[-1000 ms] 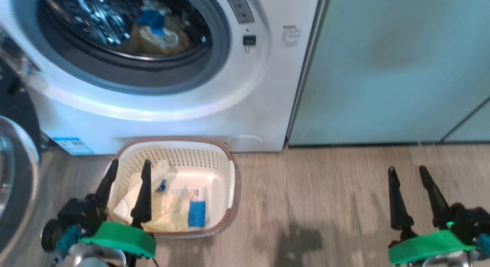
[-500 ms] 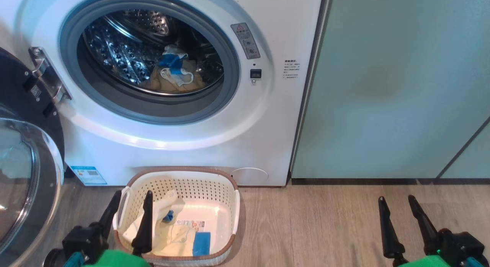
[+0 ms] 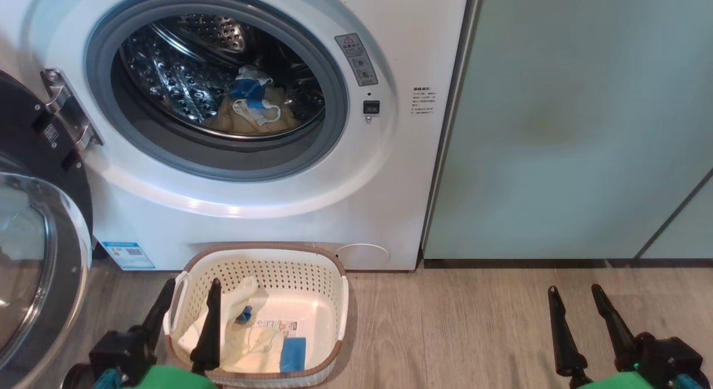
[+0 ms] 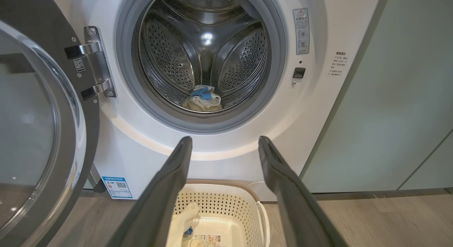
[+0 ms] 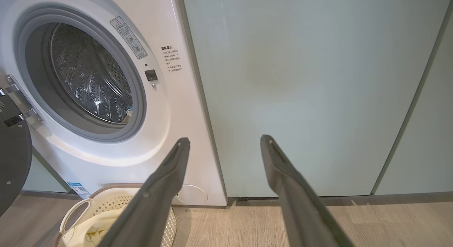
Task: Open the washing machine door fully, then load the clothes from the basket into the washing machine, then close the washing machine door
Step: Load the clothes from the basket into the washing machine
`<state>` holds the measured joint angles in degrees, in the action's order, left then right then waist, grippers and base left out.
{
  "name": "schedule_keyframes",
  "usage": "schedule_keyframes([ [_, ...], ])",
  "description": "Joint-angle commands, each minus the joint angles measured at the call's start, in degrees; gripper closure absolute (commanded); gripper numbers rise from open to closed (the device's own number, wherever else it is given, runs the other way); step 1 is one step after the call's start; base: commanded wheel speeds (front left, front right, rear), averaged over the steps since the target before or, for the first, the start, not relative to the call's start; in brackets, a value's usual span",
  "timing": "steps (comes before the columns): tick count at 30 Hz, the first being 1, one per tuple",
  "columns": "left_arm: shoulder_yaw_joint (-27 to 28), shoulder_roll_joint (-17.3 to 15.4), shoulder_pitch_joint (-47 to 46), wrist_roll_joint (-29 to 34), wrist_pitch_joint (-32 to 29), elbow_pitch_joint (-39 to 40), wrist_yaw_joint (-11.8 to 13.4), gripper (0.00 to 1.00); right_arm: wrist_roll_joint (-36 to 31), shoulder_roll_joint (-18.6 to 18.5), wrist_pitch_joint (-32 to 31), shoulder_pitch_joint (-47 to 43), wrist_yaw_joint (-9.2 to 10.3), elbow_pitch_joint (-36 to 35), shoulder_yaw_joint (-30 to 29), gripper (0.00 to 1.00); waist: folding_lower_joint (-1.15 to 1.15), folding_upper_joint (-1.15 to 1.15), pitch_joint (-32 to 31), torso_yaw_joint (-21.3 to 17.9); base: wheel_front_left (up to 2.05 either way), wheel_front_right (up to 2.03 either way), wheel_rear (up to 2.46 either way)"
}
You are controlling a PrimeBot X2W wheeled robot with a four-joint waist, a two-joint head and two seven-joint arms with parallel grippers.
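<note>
At the left edge of the head view the washing machine door (image 3: 39, 233) is standing swung wide open on its steel hinge (image 3: 69, 107), its domed glass turning toward the robot. Just right of it the left gripper (image 3: 191, 283) is hovering with its fingers spread apart and gripping nothing. One finger is crossing the basket's left handle and the other is crossing the clothes (image 3: 250, 339); in the left wrist view the fingertips are pointing at the washer's lower front, clear of the cloth. The basket (image 3: 262, 247) is sitting on the wooden floor (image 3: 457, 333), its far rim just beside the base of the washing machine (image 3: 356, 199), below the round opening. The clothes are lying along the basket's left wall and near-left corner, with a blue patch (image 3: 292, 353) resting by the near rim; a label (image 3: 276, 326) is showing on the basket's floor. Above, inside the grey gasket (image 3: 223, 166), a second bundle (image 3: 253, 107) of cream and blue cloth is lying at the bottom of the drum (image 3: 167, 71); a blue sticker (image 3: 128, 255) is sitting at the washer's lower left corner. Right of the washer, a pale green cabinet (image 3: 568, 127) is running to the view's right edge. Before it, at the lower right, the right gripper (image 3: 574, 290) is hanging over the floor, well apart from the basket, its fingers parted and holding nothing.
</note>
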<state>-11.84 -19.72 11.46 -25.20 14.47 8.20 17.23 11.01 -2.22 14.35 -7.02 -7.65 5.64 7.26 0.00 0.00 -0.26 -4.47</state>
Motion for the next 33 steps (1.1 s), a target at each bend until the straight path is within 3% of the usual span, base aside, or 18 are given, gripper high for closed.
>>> schedule_keyframes([
  [1, 2.5, -0.4, -2.6, 0.6, 0.5, 1.7, -0.1, 0.00, -0.1, -0.7, 0.1, 1.6, 0.16, -1.8, 1.2, 0.00, 0.00, 0.00, 0.1, -0.1, 0.00, 0.00, 0.00],
  [21, 2.3, 0.0, -6.9, 0.9, 0.5, -3.5, -1.7, 0.00, 0.1, -0.7, 0.3, 4.5, 0.16, -2.5, 2.2, 0.00, 0.00, 0.00, 6.3, -1.9, 0.00, 0.00, 0.00],
  [33, -0.6, -0.7, -18.4, -0.5, -3.3, -21.3, -6.9, 0.00, 1.5, -0.7, 0.6, 9.5, 0.16, -3.5, 3.3, 0.00, 0.00, 0.00, 17.1, -3.8, 0.00, 0.00, 0.00],
])
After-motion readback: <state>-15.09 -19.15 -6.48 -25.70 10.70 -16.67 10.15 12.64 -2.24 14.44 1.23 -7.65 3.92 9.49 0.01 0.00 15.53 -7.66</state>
